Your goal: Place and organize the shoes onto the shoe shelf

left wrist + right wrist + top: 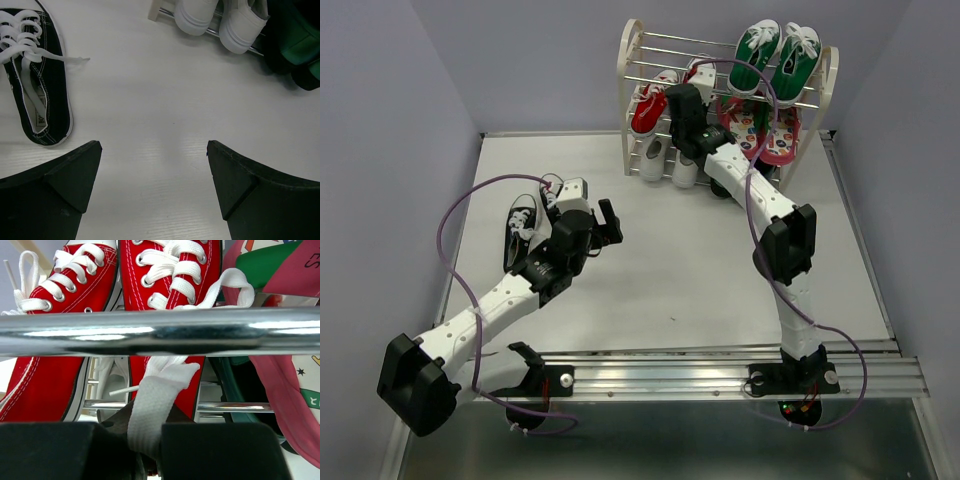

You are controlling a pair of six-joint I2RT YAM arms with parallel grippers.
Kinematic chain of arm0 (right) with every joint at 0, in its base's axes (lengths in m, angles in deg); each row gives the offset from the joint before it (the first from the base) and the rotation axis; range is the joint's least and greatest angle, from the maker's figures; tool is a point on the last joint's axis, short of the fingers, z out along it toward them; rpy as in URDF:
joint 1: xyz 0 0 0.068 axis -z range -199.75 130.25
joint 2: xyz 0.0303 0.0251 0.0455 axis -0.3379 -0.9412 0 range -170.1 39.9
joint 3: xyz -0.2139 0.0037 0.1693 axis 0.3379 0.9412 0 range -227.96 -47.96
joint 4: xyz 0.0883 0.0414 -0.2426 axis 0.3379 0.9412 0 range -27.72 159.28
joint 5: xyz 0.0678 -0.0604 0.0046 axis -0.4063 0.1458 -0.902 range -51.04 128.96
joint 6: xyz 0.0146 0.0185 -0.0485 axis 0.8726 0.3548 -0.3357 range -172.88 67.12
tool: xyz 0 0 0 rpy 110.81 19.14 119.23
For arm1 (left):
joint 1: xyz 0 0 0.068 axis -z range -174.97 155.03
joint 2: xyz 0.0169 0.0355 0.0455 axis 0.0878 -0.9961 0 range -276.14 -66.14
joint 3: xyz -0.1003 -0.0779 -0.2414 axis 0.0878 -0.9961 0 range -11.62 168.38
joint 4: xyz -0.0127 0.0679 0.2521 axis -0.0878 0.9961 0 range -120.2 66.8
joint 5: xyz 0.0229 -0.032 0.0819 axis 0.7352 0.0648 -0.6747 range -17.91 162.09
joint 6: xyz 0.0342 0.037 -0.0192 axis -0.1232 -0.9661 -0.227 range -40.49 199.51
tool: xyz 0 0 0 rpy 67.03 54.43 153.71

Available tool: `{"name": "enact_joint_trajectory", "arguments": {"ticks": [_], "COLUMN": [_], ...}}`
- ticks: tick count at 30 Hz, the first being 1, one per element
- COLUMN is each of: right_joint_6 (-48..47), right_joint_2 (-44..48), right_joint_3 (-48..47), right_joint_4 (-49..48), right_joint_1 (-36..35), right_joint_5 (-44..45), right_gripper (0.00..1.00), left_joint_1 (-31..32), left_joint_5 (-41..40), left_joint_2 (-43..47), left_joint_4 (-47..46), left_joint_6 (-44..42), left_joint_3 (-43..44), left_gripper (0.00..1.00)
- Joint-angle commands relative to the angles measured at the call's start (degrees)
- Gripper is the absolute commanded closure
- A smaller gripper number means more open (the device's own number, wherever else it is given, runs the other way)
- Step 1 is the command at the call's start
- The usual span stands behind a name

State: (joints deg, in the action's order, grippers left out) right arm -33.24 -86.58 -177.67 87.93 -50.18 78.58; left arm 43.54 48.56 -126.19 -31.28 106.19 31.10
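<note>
The cream-white shoe shelf [628, 60] stands at the back of the table. Two red sneakers [648, 108] lie on its middle tier, and two white sneakers [655, 158] on the bottom tier. My right gripper [682, 100] reaches into the middle tier. In the right wrist view it [147, 440] is shut on the right red sneaker [170, 270], with its white lace [155, 400] pinched between the fingers. A black sneaker [521, 228] lies on the table at the left. My left gripper [154, 150] is open and empty, hovering to the right of the black sneaker [45, 90].
Green sneakers [775, 55] sit on the top tier, and pink patterned shoes [765, 130] on the middle tier at the right. Dark green boots [295, 50] stand beside the white sneakers [220, 17]. A chrome shelf rod [160, 332] crosses just above my right fingers.
</note>
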Motion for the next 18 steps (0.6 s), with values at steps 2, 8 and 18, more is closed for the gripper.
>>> {"name": "enact_joint_trajectory", "arguments": {"ticks": [2,8,18], "right_joint_6": [-0.5,1.8,2.8], "right_joint_2": [0.0,0.1,-1.5], "right_joint_3": [-3.2,-2.6,-4.1], "right_joint_4": [-6.4,-6.4,-6.4], "right_joint_1": [0.8,0.8,0.8], "right_joint_5": [-0.9,1.5,2.3], "right_gripper": [0.91,0.87,0.72], "left_joint_1": [-0.4,-0.4,-0.4], "left_joint_5": [-0.1,-0.1,-0.6], "left_joint_2": [0.6,1.1,1.8], "left_joint_4": [-2.3,-1.7,-0.9], "left_joint_6": [0.2,0.3,1.1], "left_joint_3": [-0.4,-0.4,-0.5], "left_gripper": [0.01,0.01,0.01]}}
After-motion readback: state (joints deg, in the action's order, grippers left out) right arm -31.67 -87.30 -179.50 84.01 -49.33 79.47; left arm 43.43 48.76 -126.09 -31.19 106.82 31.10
